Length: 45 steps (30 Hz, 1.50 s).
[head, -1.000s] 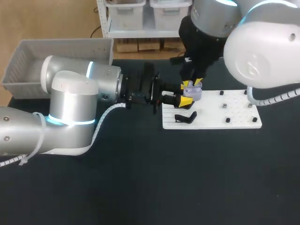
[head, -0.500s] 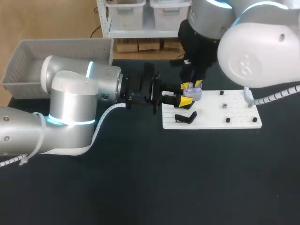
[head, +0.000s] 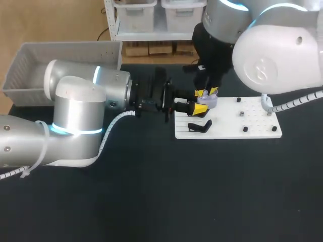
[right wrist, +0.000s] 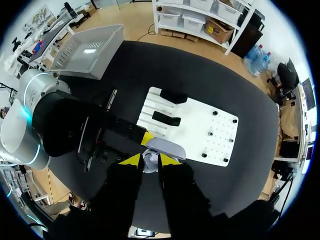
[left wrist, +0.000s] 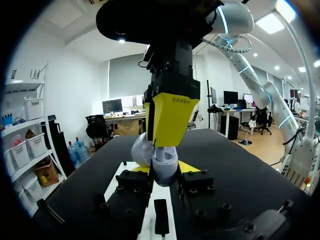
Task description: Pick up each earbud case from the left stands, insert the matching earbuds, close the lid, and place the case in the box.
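**Item in hand.** One lavender earbud case [head: 209, 101] is off its stand and held in the air over the left end of the white board [head: 252, 121]. Its lid [right wrist: 164, 147] stands open.

**Left gripper [left wrist: 165, 169].** It comes in level from beyond the board's left edge. Its two yellow tips are closed on the lower body of the case, one on each side, with only the width of the case between them.

**Right gripper [head: 208, 92].** It hangs straight down over the board's left end, directly above the open case and very close to it. The views do not show whether it holds an earbud or anything else.

**Other items.** Two black stands [right wrist: 166, 119] on the left part of the board carry no case. Small dark pegs [head: 246, 129] dot the right part of the board. Whether earbuds sit on them is too small to tell. The grey box [right wrist: 85, 50] lies well off the board's left end, and no case shows in its visible part.

**Assessment of progress.**
- Pick-up of this case is done.
- Work appears to be at the earbud insertion step.
- The lid is not yet closed, and the case is not yet in the box.
- Nothing seen counts as a finished case, so the task looks to be in its early part.
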Each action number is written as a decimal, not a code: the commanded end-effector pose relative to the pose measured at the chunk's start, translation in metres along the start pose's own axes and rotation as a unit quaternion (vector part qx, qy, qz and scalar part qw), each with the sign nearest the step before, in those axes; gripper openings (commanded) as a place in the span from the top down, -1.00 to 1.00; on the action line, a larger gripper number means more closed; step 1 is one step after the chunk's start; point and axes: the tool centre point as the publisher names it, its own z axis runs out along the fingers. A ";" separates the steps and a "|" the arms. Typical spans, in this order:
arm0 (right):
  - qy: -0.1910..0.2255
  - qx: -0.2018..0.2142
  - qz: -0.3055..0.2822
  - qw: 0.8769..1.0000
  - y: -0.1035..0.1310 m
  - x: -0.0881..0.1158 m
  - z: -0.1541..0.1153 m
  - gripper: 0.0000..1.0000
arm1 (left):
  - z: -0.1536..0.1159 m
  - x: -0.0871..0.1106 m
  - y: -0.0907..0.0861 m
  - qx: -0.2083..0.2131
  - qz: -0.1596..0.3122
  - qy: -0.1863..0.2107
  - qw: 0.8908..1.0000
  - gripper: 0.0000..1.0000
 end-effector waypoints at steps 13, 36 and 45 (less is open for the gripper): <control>-0.015 -0.025 0.023 0.999 -0.003 0.005 -0.020 -1.00 | 0.000 0.000 0.000 0.000 0.000 0.001 1.000 1.00; -0.053 -0.007 0.230 0.972 -0.071 -0.042 0.019 -1.00 | 0.000 0.000 0.000 0.000 0.000 0.001 1.000 1.00; -0.010 0.007 0.235 0.972 -0.074 -0.014 0.017 -1.00 | 0.000 0.000 0.000 0.000 0.000 0.001 1.000 1.00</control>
